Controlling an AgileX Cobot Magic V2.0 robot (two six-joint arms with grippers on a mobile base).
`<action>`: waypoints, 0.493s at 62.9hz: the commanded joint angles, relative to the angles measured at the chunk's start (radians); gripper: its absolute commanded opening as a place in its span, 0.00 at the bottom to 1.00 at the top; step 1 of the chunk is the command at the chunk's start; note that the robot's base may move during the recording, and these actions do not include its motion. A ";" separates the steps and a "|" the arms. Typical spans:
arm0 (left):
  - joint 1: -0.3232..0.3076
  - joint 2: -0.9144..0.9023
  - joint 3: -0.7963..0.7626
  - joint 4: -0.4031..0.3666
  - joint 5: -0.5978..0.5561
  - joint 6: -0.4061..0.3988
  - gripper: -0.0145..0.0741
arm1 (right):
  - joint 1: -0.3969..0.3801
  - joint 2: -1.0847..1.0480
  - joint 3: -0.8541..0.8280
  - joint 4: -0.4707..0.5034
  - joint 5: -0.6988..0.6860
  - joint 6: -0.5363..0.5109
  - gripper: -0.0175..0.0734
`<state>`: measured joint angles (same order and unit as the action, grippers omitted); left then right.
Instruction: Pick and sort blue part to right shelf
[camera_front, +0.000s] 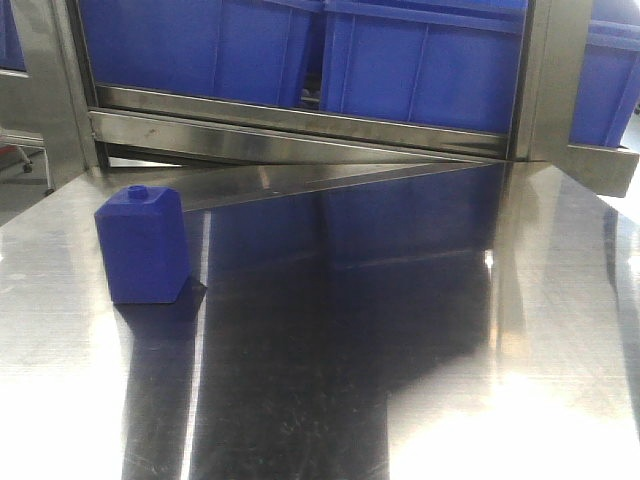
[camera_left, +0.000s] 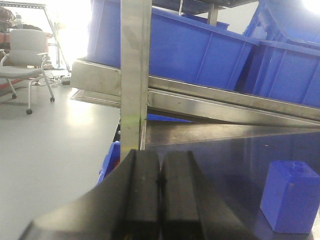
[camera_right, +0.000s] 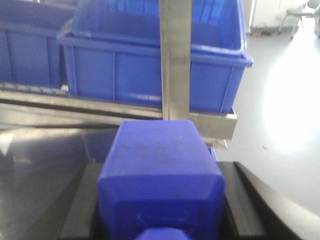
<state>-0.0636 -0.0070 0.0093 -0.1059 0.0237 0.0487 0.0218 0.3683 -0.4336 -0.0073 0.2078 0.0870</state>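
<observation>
Blue part (camera_right: 160, 155) sits clamped in the right gripper (camera_right: 161, 175), facing the shelf (camera_right: 176, 60) with its post dead ahead. Pushing straight on could knock the part against that post and twist it loose. Left gripper (camera_left: 160, 182) is closed on nothing, near another block (camera_left: 291, 202) on the worktop (camera_front: 400, 350).

Steel table (camera_front: 400, 350) with one blue block on it.
The narrow-necked blue block (camera_left: 290, 202) stands upright on the table, ahead and right of the left gripper (camera_left: 160, 177); beyond, the rack (camera_left: 135, 75) carries blue bins (camera_left: 200, 50).
</observation>
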 joint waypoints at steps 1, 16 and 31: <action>-0.005 -0.019 0.022 -0.001 -0.090 -0.010 0.31 | -0.005 -0.018 -0.029 0.000 -0.086 0.000 0.66; -0.005 -0.019 0.022 -0.001 -0.090 -0.010 0.31 | -0.005 -0.021 -0.029 0.000 -0.087 0.000 0.66; -0.005 -0.019 0.022 -0.001 -0.090 -0.010 0.31 | -0.005 -0.021 -0.029 0.000 -0.087 0.000 0.66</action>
<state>-0.0636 -0.0070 0.0093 -0.1059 0.0237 0.0487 0.0218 0.3406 -0.4336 -0.0073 0.2078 0.0892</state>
